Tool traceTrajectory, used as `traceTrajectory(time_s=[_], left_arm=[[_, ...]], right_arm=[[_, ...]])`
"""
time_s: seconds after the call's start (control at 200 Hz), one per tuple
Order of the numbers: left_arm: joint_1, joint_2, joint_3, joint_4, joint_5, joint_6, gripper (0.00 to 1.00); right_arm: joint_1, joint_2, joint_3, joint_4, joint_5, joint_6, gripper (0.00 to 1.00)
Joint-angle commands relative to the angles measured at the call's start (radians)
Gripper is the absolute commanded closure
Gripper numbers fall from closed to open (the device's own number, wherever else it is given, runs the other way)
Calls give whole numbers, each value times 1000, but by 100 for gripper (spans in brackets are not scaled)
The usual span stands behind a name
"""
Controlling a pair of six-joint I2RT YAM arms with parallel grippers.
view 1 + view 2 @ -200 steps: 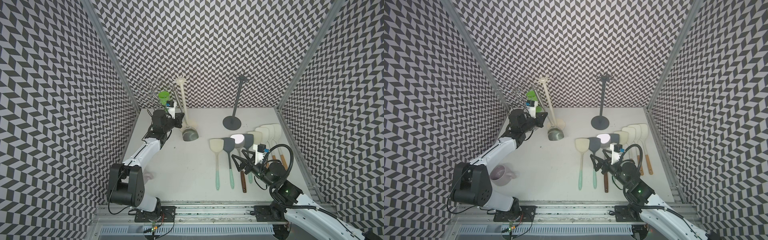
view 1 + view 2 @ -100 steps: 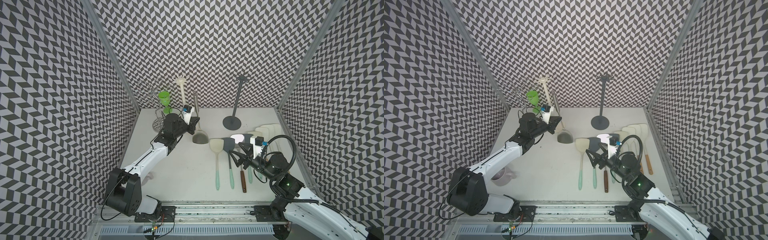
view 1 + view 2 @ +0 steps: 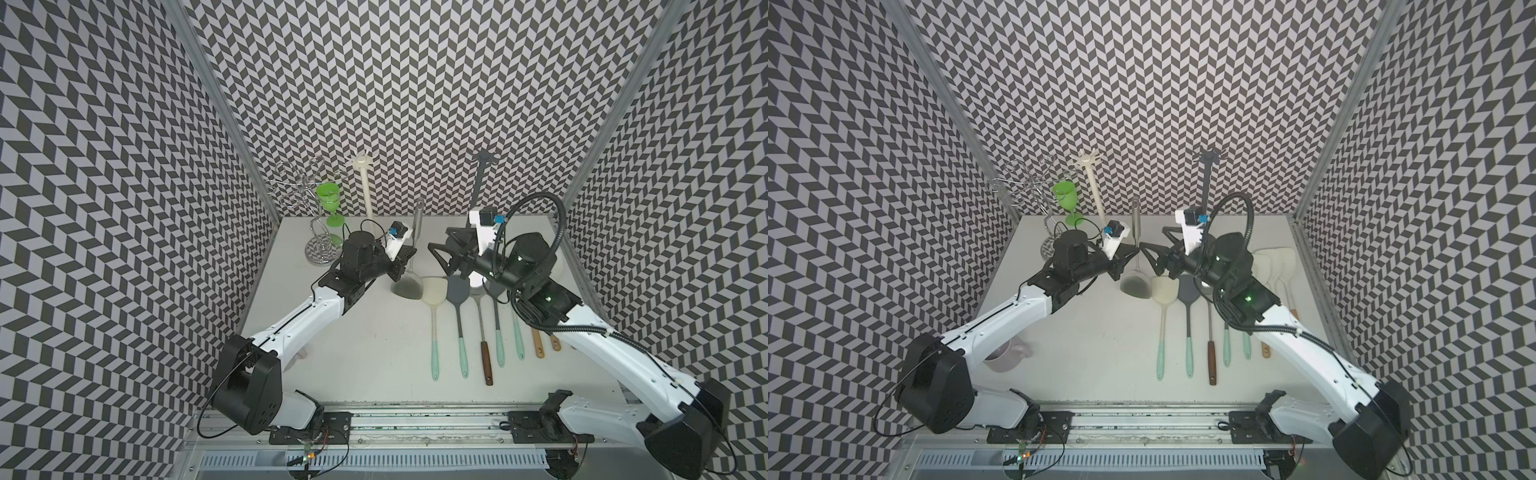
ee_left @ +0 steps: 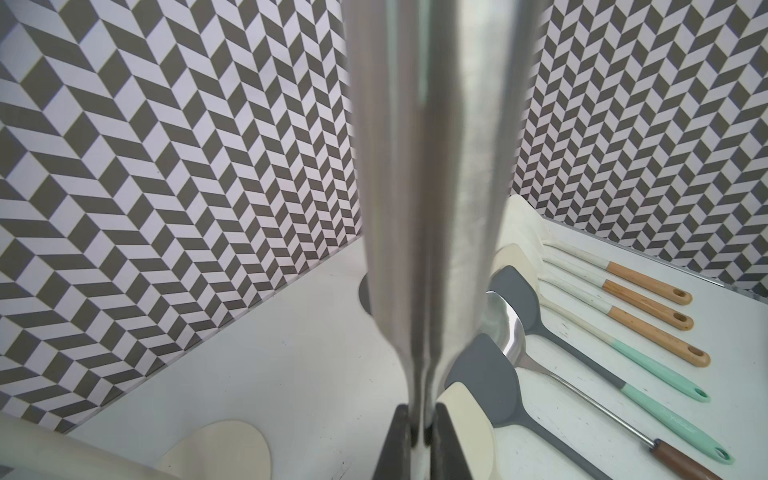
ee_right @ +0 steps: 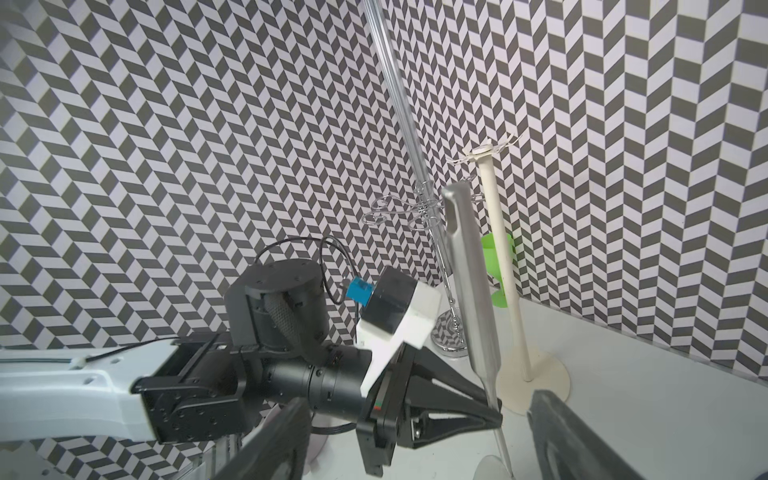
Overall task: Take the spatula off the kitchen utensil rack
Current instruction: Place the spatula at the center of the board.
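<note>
1. The steel spatula [image 3: 417, 226] stands nearly upright, off the cream rack [image 3: 365, 195], with its blade low beside the utensil row [image 3: 461, 332] on the tabletop [image 3: 374, 353].
2. The left jaws are clamped shut on its thin neck.
3. The right jaws gape empty near its handle.
4. Removal looks done. Next, probably, comes a squared handover or laying it down.

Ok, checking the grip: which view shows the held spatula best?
The right wrist view: the spatula shows its whole handle upright, pinched at the thin neck by the left end effector. Both top views show the whole spatula, but small and from above. The left wrist view shows only its handle, a blurred close-up.
</note>
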Motion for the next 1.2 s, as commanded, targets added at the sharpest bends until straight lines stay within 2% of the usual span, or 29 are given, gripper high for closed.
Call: traceTrajectory(time_s=[0.0,0.215,0.376,0.486,0.546,0.631,0.656,0.856,0.941,0.981,1.001,1.087,1.112,1.132,1.192], left_arm=[[-12,-42,15,25,41,37,100],[-14,-55,12,22,51,43,100],[-14,-72,3,27,50,43,100],[-13,-81,-2,31,47,41,100],[-14,-86,-9,32,42,43,100],[-12,-89,-15,39,21,38,100],[-11,-90,-15,39,15,36,100],[-1,-92,6,46,-34,-31,100],[4,-102,9,62,-45,-89,100],[10,-107,9,72,-27,-116,94],[11,-111,7,79,-22,-133,88],[15,-121,5,95,-12,-227,40],[17,-124,8,92,-3,-257,30],[19,-127,12,86,1,-282,24],[22,-145,20,65,6,-370,15]], right_arm=[[-31,52,82,21,-88,9,21],[-45,163,198,30,-169,36,27],[-44,242,240,50,-178,64,29],[-43,299,265,89,-235,92,34],[-40,326,285,92,-255,100,42],[-35,346,300,90,-255,101,59],[-33,345,299,93,-252,102,65],[-31,324,270,136,-229,102,98],[-29,311,257,157,-199,97,100],[-31,301,246,168,-185,93,100],[-31,296,241,173,-176,92,100],[-29,262,194,224,-116,86,100],[-31,248,171,249,-96,86,100],[-30,236,150,272,-79,87,100],[-31,200,89,346,-29,87,100]])
